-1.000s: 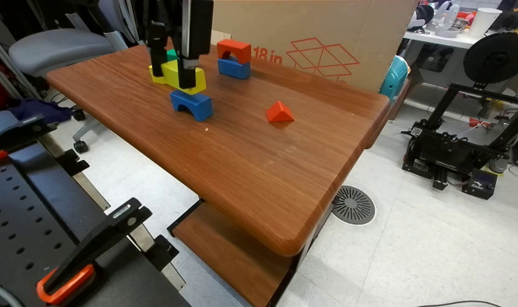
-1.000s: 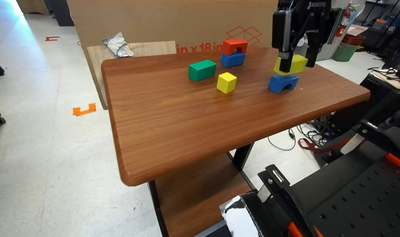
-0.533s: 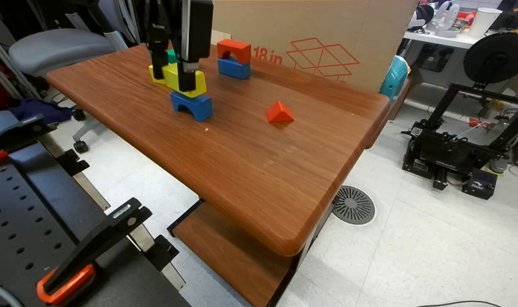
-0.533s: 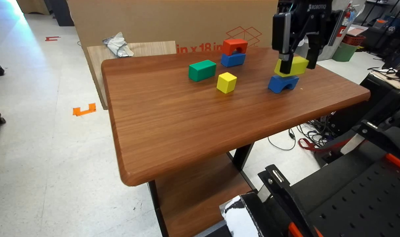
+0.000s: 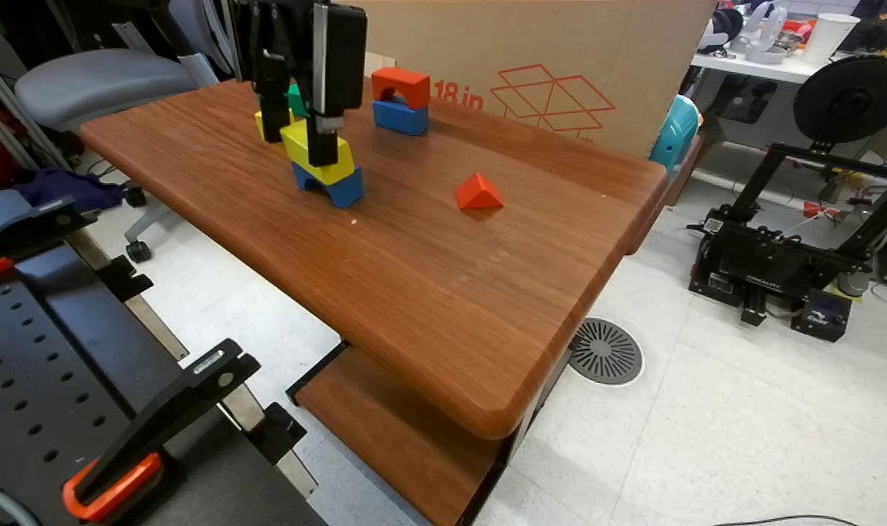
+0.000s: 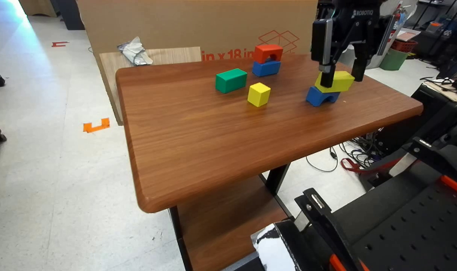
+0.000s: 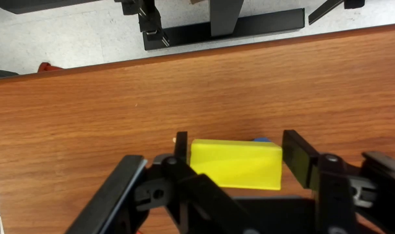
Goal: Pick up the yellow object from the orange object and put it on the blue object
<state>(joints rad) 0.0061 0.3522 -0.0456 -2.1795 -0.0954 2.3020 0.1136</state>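
The yellow block [image 6: 344, 83] lies on top of the blue arch block [image 6: 319, 98], set a little askew over it. Both also show in an exterior view, the yellow block [image 5: 296, 148] above the blue arch block [image 5: 348, 190]. My gripper [image 6: 343, 82] is around the yellow block's ends, one finger at each. In the wrist view the gripper [image 7: 235, 135] is open, with a narrow gap beside the yellow block [image 7: 239, 165] at each end. Only a corner of the blue arch block [image 7: 262, 139] shows there. The red-orange arch block [image 6: 268, 52] sits on another blue block [image 6: 266, 69].
A green block [image 6: 230, 80] and a smaller yellow block [image 6: 258, 94] stand on the brown table [image 6: 198, 139]. A red-orange wedge [image 5: 478, 192] lies on the table. A large cardboard box [image 5: 546, 58] stands behind the table.
My gripper has moved down and brought the yellow block from just above the blue arch block onto it. The fingers have parted slightly from the yellow block. The other blocks have not moved.
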